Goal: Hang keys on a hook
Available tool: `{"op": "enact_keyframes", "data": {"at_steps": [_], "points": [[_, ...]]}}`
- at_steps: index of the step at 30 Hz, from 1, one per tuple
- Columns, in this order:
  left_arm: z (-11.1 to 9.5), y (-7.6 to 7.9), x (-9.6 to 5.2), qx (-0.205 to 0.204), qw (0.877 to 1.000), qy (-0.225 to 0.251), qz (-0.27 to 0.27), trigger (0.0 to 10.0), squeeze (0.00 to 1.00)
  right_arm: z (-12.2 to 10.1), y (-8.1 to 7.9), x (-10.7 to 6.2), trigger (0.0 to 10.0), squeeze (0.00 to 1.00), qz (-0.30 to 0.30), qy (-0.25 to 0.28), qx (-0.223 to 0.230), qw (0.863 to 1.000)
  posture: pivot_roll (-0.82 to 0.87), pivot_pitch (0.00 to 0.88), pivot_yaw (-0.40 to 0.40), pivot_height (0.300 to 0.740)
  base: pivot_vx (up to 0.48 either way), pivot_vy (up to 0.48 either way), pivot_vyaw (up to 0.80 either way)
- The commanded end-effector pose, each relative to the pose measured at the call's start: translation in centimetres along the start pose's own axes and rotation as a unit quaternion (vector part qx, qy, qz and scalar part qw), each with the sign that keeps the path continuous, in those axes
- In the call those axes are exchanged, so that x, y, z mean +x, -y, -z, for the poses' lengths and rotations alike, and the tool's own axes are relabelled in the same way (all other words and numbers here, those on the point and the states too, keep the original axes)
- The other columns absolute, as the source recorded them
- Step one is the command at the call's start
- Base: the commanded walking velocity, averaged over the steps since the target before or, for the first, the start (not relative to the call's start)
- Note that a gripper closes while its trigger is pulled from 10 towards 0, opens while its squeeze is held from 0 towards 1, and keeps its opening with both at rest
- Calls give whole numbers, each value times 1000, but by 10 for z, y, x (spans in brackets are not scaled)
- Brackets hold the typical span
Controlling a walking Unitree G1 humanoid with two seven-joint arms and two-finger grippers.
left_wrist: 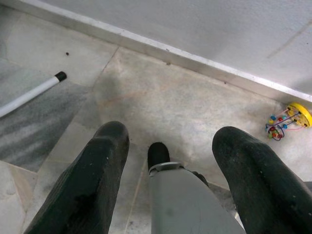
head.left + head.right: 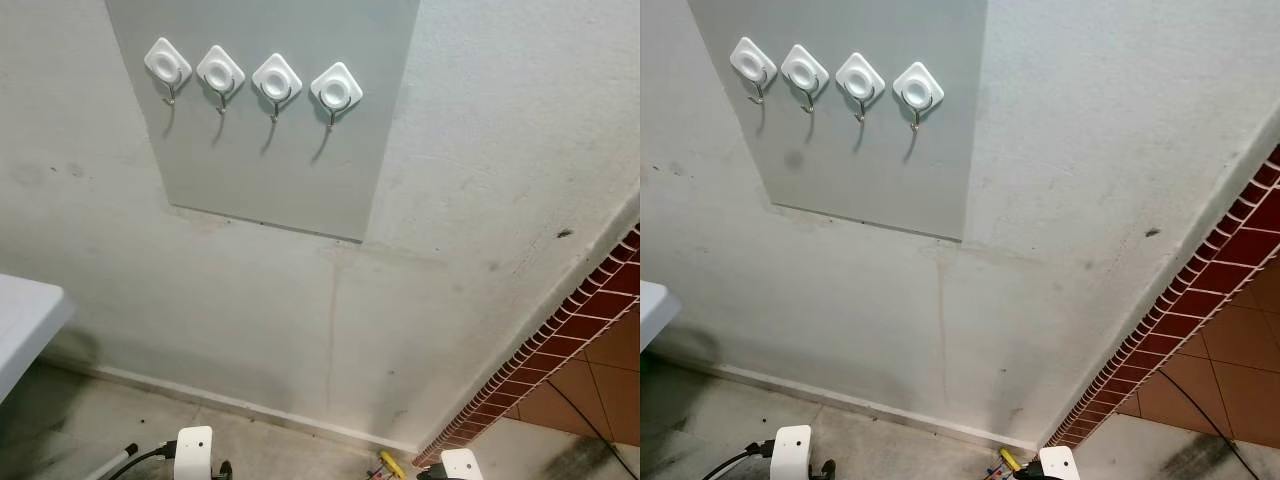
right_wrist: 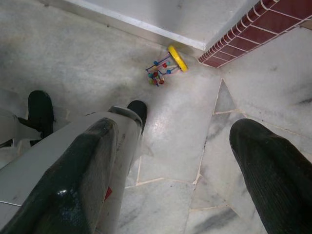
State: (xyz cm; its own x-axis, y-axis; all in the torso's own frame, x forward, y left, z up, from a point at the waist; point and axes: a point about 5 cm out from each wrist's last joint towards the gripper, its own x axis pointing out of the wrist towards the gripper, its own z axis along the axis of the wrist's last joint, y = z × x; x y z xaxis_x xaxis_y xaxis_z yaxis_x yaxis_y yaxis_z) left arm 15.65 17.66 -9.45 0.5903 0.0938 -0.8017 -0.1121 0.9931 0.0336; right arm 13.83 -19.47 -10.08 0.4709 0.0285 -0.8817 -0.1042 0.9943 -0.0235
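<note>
The left gripper (image 1: 168, 183) hangs low with its two black fingers (image 1: 87, 190) spread apart and nothing between them, pointing down at the marble floor (image 1: 161, 97); a grey leg with a black foot (image 1: 158, 155) shows in the gap. The right gripper (image 3: 180, 180) hangs the same way, fingers (image 3: 275, 168) wide apart and empty, above the pale floor slabs. Beyond both, a small bead-maze toy with a yellow disc (image 3: 168, 64) lies on the floor close to the foot of the wall, just beside the corner where the red-tiled wall (image 3: 253, 29) begins. A white rod with a black tip (image 1: 31, 92) lies on the floor toward the left arm's side. Higher up, a grey panel (image 2: 290, 170) is fixed to the wall, and along its upper edge sits a row of four white hooks (image 2: 250, 80), all bare. No keys can be made out. The corner of a white table (image 2: 25, 320) juts in at the robot's left.
</note>
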Motion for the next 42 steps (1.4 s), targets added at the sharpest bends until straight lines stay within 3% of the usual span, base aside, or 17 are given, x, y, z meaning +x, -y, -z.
{"op": "enact_keyframes", "data": {"at_steps": [1,5,6,8,12,15,18,20,42], "points": [[-7,-55,-6,22,999,38,3,10000,0,-43,-2,4,10000,0,5,71,-66,995,-166,0,34,732,0,0,0],[-8,-55,-6,16,999,41,8,10000,0,-42,-2,4,10000,0,6,72,-64,995,-166,0,34,732,0,0,0],[-10,-51,-5,15,999,49,0,10000,0,-40,2,4,10000,0,4,67,-64,996,-109,0,-1,732,0,0,0],[-15,-40,-4,2,997,72,3,10000,0,-38,13,2,10000,0,7,55,-52,997,-111,0,2,732,0,0,0],[-9,-35,-3,-19,998,51,23,10000,0,-40,20,1,10000,0,26,55,-34,998,-131,0,4,732,0,0,0],[-8,-33,-3,-15,998,48,35,10000,0,-42,18,2,10000,0,20,58,-18,998,-133,0,9,732,0,0,0],[-6,-39,-4,-27,999,36,23,10000,0,-45,6,4,10000,0,5,63,-32,997,-134,0,5,732,0,0,0],[-7,-42,-4,3,999,35,14,10000,0,-44,1,5,10000,0,6,58,-41,997,-132,0,4,732,0,0,0],[-7,-42,-4,10,999,36,11,10000,0,-44,0,5,10000,0,9,54,-44,998,-132,0,4,732,0,0,0]]}}
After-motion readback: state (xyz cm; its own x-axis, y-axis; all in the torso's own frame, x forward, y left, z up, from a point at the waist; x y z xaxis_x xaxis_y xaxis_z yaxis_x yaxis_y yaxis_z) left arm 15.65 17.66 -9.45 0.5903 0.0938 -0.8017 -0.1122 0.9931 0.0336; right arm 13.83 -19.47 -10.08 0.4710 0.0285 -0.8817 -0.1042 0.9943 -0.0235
